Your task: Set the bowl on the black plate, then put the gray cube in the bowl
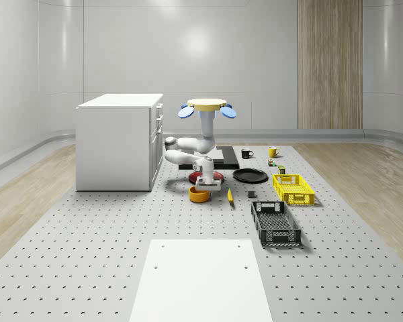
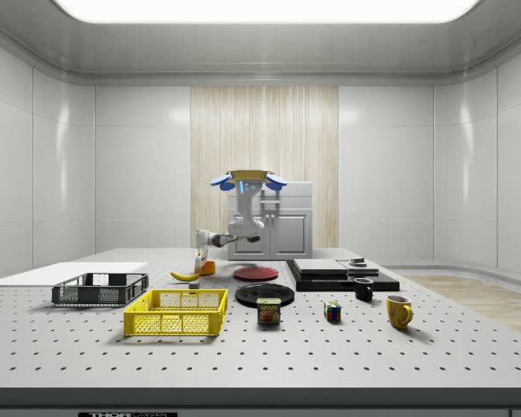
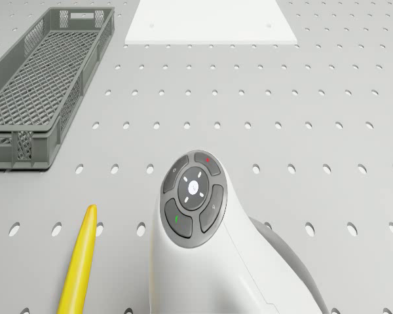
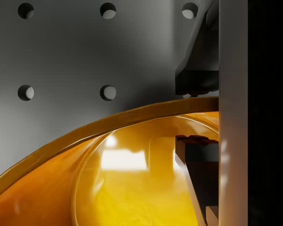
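- Drone hovers over the table, beside the white cabinet.
- Gripper fingers straddle the orange bowl rim, one inside, one outside.
- Bowl sits on the table, near the black plate.

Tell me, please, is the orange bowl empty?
Empty: the wrist view shows the bowl with a bare, glossy interior, one finger inside its rim.

Whole-scene camera sits high at the table's near end, looking along it toward the white cabinet; side camera sits low at table edge, facing across; both catch the drone hovering; drone camera looks down on the arm; wrist camera sits tight against the bowl.
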Controlling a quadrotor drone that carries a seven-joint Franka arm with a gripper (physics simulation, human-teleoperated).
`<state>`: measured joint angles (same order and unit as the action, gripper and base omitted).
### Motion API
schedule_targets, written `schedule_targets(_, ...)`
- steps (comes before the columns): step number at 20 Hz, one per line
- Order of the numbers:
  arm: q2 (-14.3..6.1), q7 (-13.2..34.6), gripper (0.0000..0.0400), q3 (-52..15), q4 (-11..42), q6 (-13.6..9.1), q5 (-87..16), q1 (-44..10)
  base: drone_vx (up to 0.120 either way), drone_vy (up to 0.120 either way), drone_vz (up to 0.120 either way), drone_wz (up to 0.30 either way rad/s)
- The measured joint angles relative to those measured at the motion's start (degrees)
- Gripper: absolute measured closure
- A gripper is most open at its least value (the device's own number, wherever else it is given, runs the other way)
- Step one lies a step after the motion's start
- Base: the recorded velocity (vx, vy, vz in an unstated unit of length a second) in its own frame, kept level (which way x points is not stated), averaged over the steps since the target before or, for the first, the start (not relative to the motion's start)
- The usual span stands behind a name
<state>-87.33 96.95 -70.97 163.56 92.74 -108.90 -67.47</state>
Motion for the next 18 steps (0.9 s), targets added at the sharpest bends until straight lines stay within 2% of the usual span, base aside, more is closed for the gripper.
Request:
schedule_targets(4,0.1,0.0,0.0294,-0.9,0.3,-0.4,0.9,0.2,0.000,0.000,0.010,0.000)
schedule_targets(9,0.1,0.0,0.0298,-3.6,0.9,-1.3,3.4,0.5,-0.016,0.008,0.120,0.000)
schedule_targets(13,0.1,0.1,0.0299,-4.6,1.1,-1.6,4.4,0.6,-0.120,0.120,0.120,0.000)
schedule_targets(18,0.0,0.1,0.0300,-5.1,1.2,-1.6,4.9,0.6,-0.120,0.120,0.000,0.000)
